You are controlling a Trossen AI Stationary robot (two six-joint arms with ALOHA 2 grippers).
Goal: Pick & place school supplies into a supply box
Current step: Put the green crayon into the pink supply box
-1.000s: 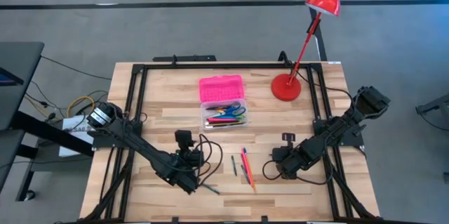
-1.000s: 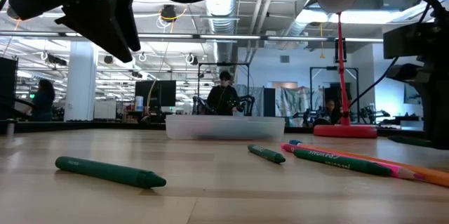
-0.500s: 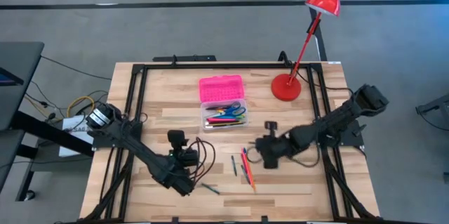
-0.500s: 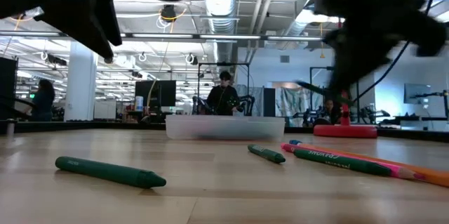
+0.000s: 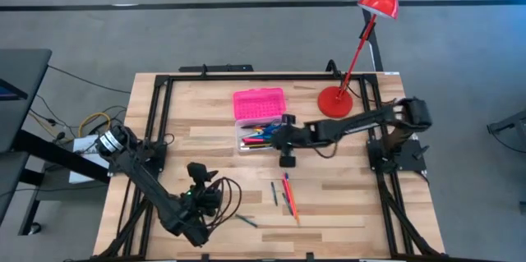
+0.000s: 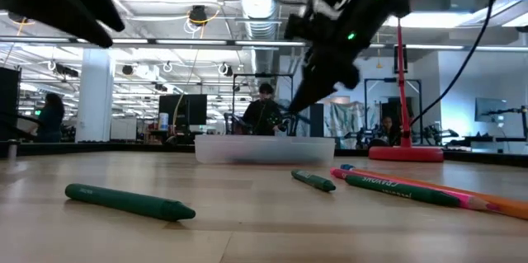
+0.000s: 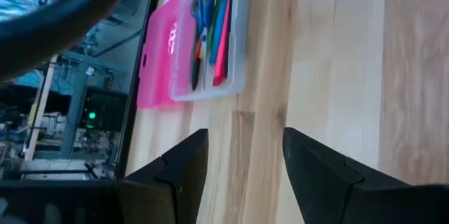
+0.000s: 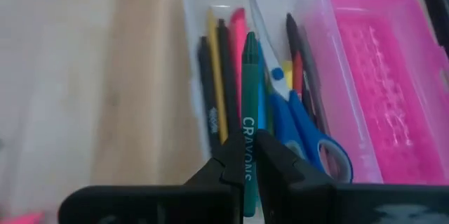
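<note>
The supply box lies open at the table's far middle, its pink lid [image 5: 258, 100] beside its clear base [image 5: 261, 135]. The base [image 8: 210, 13] holds several pens, pencils and blue-handled scissors [image 8: 298, 122]. My right gripper [image 5: 275, 136] [image 8: 247, 171] hangs over the base's right part, shut on a green crayon [image 8: 249, 104]. My left gripper [image 5: 200, 206] [image 7: 242, 157] stands open over bare wood near the front left. A few loose pens [image 5: 287, 197] and a green one [image 5: 247, 222] lie flat on the table. My right gripper pinches the green crayon between its two fingers on its printed barrel [image 8: 248, 147], toward the back end. The fingers slant down from the table's right side. The crayon runs on ahead of them, not across, its tip [image 8: 249, 39] over the box's contents, lifted clear.
A red desk lamp stands on its round base [image 5: 334, 103] at the far right, its arm leaning out past the table. A black frame [image 5: 156, 131] runs round the tabletop. Bare wood lies between the loose pens and the box.
My right gripper has swung from the near right, beside the loose pens, up and toward the far left until it hangs over the box's base, staying shut. My left gripper has drawn back toward the table's near left, away from the green pen, still open.
</note>
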